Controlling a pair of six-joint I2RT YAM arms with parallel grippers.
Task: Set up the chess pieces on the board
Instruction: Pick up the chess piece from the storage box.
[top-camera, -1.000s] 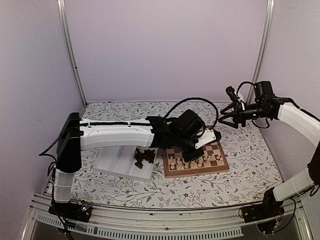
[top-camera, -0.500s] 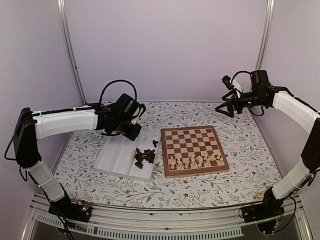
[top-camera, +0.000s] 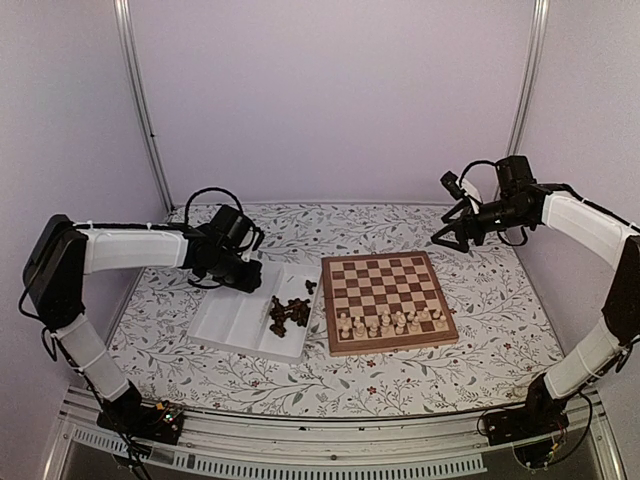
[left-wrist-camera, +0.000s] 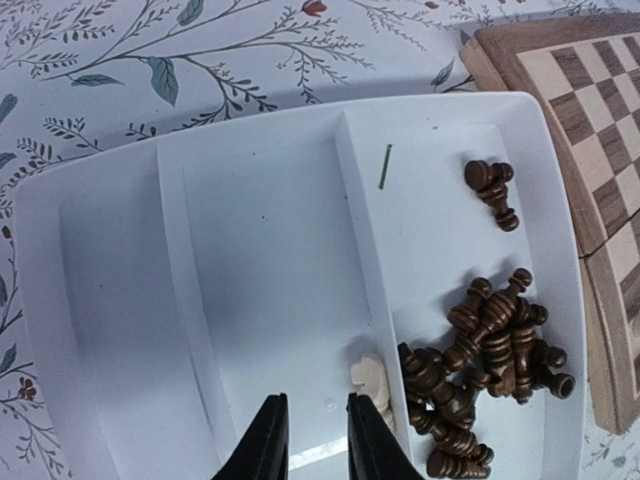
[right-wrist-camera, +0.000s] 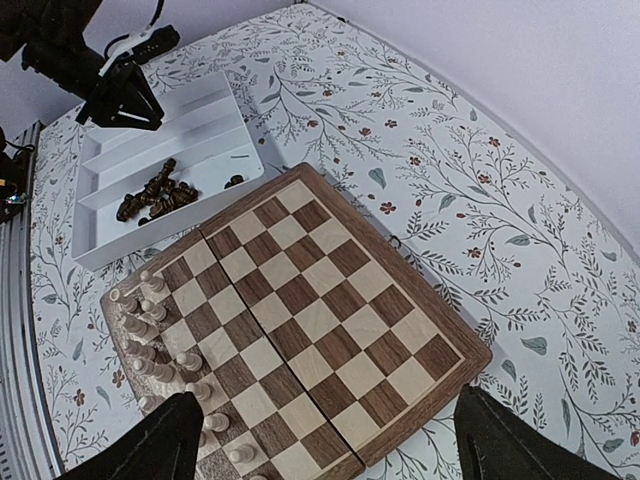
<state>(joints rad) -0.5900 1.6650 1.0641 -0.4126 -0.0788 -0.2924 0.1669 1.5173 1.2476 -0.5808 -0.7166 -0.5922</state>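
Currently pale cream chess pieces (top-camera: 385, 322) stand along the near edge of the checkered wooden board (top-camera: 385, 275). Dark brown pieces (left-wrist-camera: 485, 350) lie toppled in the white plastic tray (left-wrist-camera: 250, 250), board-side compartment, right of the left gripper (left-wrist-camera: 315, 445), which is narrowly parted and empty. Only the left wrist view shows one cream piece (left-wrist-camera: 370, 378) at the divider (left-wrist-camera: 365, 250); the right gripper (top-camera: 448, 240) hovers spread past the board's far right corner.

Left arm (top-camera: 135, 248) extended low, left fingers (left-wrist-camera: 266, 442) narrowly parted, right arm (top-camera: 585, 218) raised, right fingers (right-wrist-camera: 165, 442) spread wide

White tray (top-camera: 235, 318) rests on floral tablecloth (top-camera: 300, 225).
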